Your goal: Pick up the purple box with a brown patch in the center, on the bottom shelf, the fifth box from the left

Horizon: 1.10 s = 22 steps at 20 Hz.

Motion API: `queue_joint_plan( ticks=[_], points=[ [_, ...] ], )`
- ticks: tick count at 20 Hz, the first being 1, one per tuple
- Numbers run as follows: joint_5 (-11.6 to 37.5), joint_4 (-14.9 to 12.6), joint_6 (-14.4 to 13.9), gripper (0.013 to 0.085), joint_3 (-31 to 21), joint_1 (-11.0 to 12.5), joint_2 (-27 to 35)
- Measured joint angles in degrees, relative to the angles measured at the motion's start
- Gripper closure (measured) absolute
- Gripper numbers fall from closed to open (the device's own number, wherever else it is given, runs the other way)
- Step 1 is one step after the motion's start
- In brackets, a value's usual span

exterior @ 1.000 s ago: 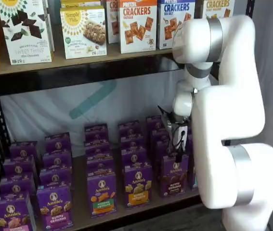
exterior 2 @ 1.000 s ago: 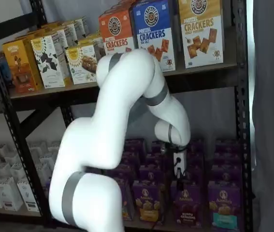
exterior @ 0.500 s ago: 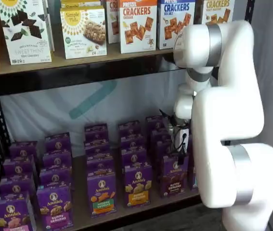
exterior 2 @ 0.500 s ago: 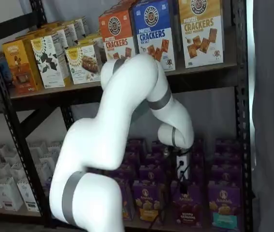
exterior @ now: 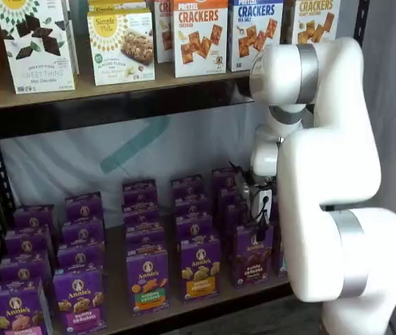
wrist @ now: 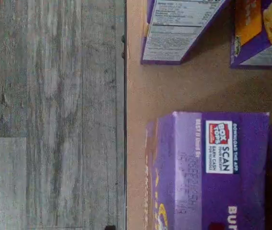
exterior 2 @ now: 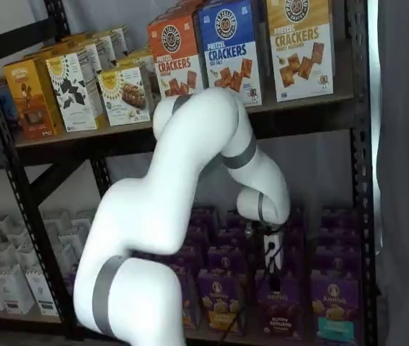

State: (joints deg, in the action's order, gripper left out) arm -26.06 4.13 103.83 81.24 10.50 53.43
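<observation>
The purple box (exterior: 252, 257) with its dark brown patch stands in the front row of the bottom shelf (exterior: 117, 310), and its front also shows in the other shelf view as the purple box (exterior 2: 276, 306). My gripper (exterior: 260, 227) hangs straight down just above its top, also seen as the gripper (exterior 2: 271, 276). The black fingers show side-on, stand open, and hold nothing. The wrist view looks down on the purple box (wrist: 212, 167), on its top panel with a white scan label, close to the brown board's front edge.
Orange-banded purple cartons (exterior: 200, 269) and a teal-banded one (exterior 2: 332, 306) flank the box, with more rows behind. Large cracker boxes (exterior: 200, 35) fill the higher shelf. The white arm (exterior: 330, 174) stands in front of the rack. Grey wood floor (wrist: 54, 115) lies below the board.
The arm's upper joints have swung a little to the right, and the gripper has sunk slightly towards the purple box. The jaws stand as before.
</observation>
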Motion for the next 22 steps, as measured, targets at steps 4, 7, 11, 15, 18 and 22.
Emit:
queue_joint_plan(
  ticks=[4, 7, 11, 15, 18, 22],
  points=[
    [0.22, -1.06, -0.78, 0.0130, 0.70, 0.16, 0.77],
    [-0.64, -2.18, -1.62, 0.0130, 1.53, 0.34, 1.41],
    [0.81, -2.94, -2.10, 0.0130, 1.75, 0.50, 2.26],
    [2.07, -2.54, -1.62, 0.0130, 2.17, 0.59, 3.18],
    [1.55, -3.08, -2.10, 0.0130, 3.02, 0.61, 3.83],
    [0.49, -3.91, -2.93, 0.0130, 3.97, 0.53, 4.43]
  ],
)
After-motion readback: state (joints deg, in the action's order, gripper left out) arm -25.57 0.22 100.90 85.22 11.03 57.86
